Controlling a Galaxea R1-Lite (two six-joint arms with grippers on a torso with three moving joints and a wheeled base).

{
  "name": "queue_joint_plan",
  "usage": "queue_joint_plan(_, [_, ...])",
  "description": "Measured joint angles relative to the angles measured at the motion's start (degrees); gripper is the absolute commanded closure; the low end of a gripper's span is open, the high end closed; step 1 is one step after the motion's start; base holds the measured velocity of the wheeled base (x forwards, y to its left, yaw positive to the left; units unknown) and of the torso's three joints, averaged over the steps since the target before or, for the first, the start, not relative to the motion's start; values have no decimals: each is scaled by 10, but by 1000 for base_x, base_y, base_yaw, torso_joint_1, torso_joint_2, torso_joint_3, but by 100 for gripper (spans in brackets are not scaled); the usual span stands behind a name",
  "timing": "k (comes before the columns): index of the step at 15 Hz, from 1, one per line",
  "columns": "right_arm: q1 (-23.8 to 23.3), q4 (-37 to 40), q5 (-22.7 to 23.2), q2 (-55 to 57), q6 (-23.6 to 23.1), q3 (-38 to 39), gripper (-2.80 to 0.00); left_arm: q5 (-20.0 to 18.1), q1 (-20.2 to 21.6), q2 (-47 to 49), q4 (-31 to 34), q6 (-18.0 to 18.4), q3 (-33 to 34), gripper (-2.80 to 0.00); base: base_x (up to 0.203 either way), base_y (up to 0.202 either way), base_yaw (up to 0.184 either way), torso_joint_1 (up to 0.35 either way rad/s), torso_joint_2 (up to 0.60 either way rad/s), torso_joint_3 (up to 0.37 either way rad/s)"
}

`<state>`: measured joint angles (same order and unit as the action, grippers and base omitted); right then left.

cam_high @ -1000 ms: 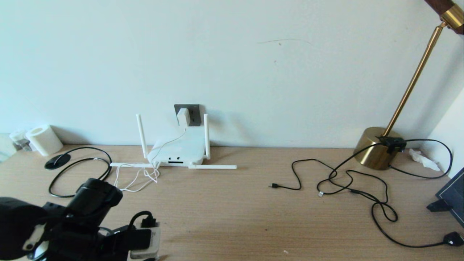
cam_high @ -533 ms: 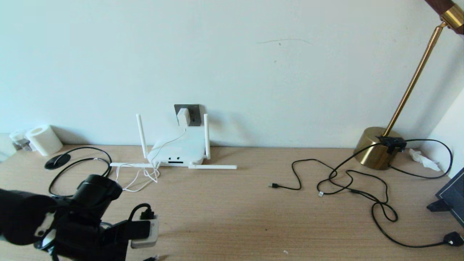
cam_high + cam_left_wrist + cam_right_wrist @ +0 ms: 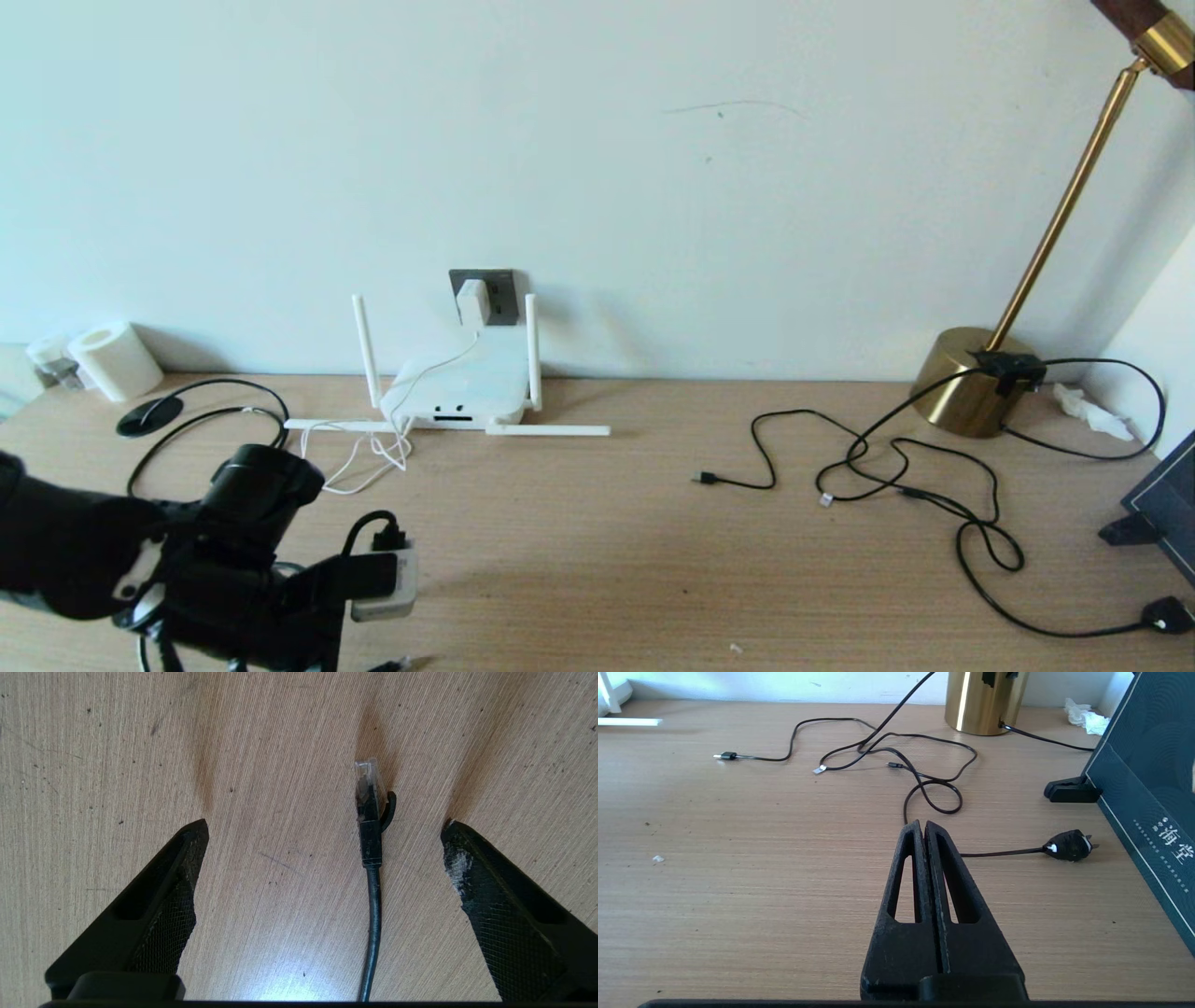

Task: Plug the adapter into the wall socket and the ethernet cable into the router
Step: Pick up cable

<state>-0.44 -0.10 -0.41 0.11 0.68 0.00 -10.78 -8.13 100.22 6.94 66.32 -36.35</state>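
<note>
The white adapter [image 3: 471,301] sits in the dark grey wall socket [image 3: 502,280], and its thin white cord runs down over the white router [image 3: 462,385] below. The router has two antennas upright and two lying flat. The black ethernet cable [image 3: 210,411] loops at the left of the desk. Its clear-tipped plug [image 3: 369,807] lies on the wood between the fingers of my left gripper [image 3: 325,822], which is open above it and touching nothing. The plug's tip [image 3: 392,665] shows at the front edge. My right gripper [image 3: 924,823] is shut and empty, low over the desk on the right.
A brass lamp base [image 3: 971,378] stands at the back right. From it thin black cords sprawl over the desk, ending in a USB plug [image 3: 707,479] and a mains plug [image 3: 1167,616]. A dark blue board [image 3: 1162,504] leans at the right edge. A white roll [image 3: 103,359] stands back left.
My left arm has shifted a little forward and to the right over the desk, and the ethernet plug's tip now shows at the front edge of the head view.
</note>
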Motion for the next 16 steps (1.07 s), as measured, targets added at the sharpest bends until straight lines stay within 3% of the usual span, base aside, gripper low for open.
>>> queue_joint_plan(1, [0, 0, 0, 0, 0, 0, 0, 0, 0, 0, 1, 0, 0, -280, 0, 0, 0, 0, 0, 0])
queue_joint_plan(2, [0, 0, 0, 0, 0, 0, 0, 0, 0, 0, 4, 0, 0, 0, 0, 0, 0, 0, 0, 0])
queue_joint_plan(16, [0, 0, 0, 0, 0, 0, 0, 1, 0, -20, 7, 15, 23, 0, 0, 0, 0, 0, 0, 0])
